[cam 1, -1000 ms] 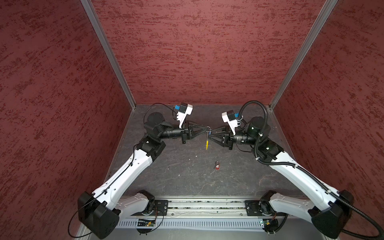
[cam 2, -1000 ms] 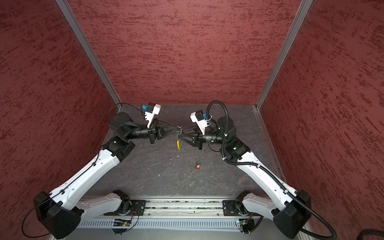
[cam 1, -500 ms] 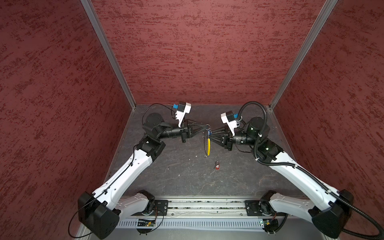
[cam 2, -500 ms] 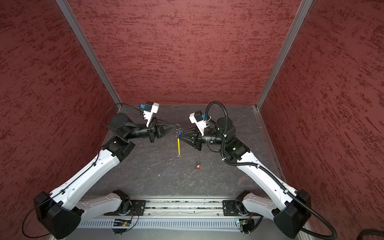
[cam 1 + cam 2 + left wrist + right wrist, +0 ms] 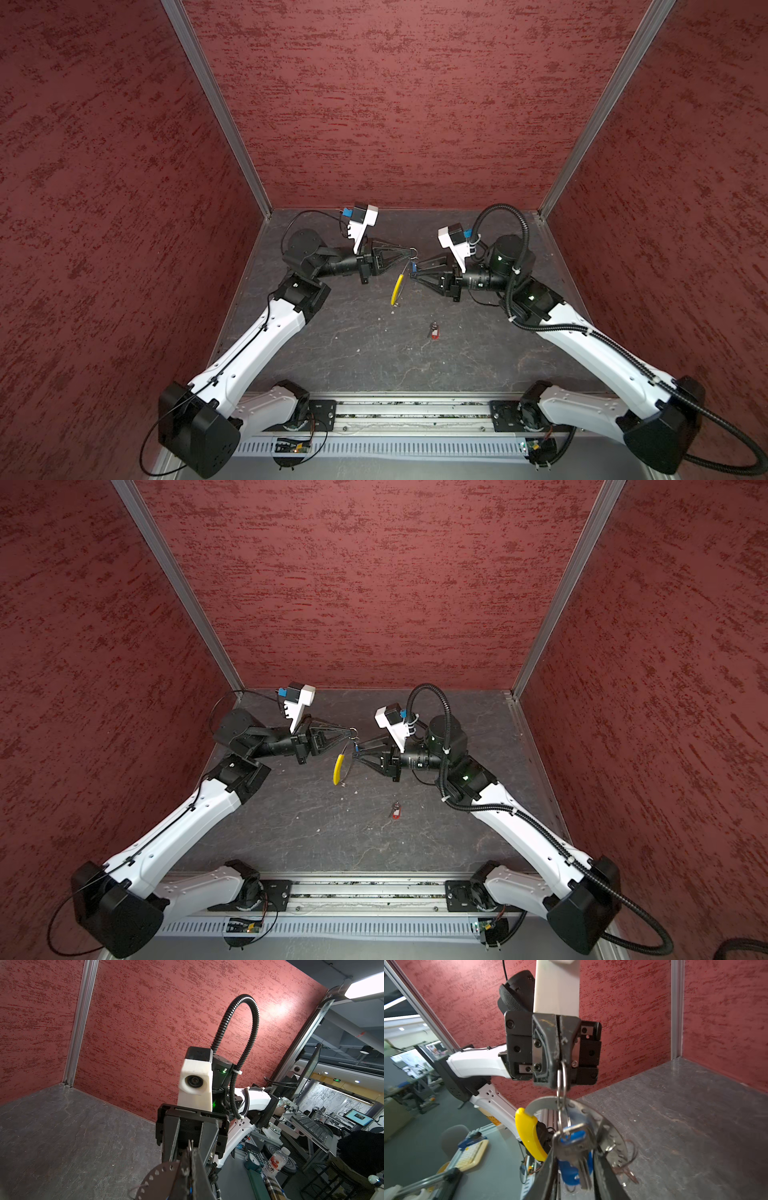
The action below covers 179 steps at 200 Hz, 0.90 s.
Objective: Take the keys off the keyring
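My left gripper [image 5: 410, 252] is shut on a small silver ring [image 5: 561, 1076] at the top of the keyring. The keyring's grey perforated band [image 5: 610, 1126] and its yellow section [image 5: 397, 289] hang below, above the table. The blue-tagged key [image 5: 574, 1147] dangles from the ring between the parted fingers of my right gripper [image 5: 412, 272], which stands open around it. In the left wrist view the left fingertips [image 5: 194, 1154] pinch the ring edge. The red-tagged key [image 5: 434, 333] lies loose on the table, nearer the front.
A dark stone-like tabletop [image 5: 353, 353] is enclosed by red textured walls [image 5: 395, 104] at the back and both sides. Both arms meet near the back middle. A metal rail [image 5: 395, 415] runs along the front edge.
My right gripper's jaws have spread apart around the blue-tagged key. The hanging yellow section has dropped and swung slightly left. The left gripper stays shut on the ring.
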### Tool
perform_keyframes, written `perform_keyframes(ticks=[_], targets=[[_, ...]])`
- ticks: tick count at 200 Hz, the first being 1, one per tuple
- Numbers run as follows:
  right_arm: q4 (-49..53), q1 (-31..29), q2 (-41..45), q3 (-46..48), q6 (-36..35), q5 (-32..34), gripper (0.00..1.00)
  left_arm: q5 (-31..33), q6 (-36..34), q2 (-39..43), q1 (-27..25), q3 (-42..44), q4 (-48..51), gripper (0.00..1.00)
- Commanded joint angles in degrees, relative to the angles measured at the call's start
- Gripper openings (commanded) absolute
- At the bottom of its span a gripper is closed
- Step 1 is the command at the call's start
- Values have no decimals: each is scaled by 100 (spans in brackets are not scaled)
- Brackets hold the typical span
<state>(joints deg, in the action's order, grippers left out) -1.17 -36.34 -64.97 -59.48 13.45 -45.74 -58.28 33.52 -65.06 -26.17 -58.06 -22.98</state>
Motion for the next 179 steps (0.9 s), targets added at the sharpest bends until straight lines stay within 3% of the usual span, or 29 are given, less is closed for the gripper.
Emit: perform_keyframes(ticks=[1,21,59,115,179], targets=[[532,-31,326,-318,-337,449,53,-120,-330,251,33,-186,267,0],[489,-31,517,-489,-330,663,59,-181,-363,311,33,-189,350,0],[-201,-31,292,-737,176,574,59,-157,-352,318,29,-162,279,0],[-1406,189,-139,-487,1232,-367,46,-140,-390,353,25,-118,254,0],[-1825,199,-288,-344,1528,-894,37,-52,-416,327,30,-82,220,0]])
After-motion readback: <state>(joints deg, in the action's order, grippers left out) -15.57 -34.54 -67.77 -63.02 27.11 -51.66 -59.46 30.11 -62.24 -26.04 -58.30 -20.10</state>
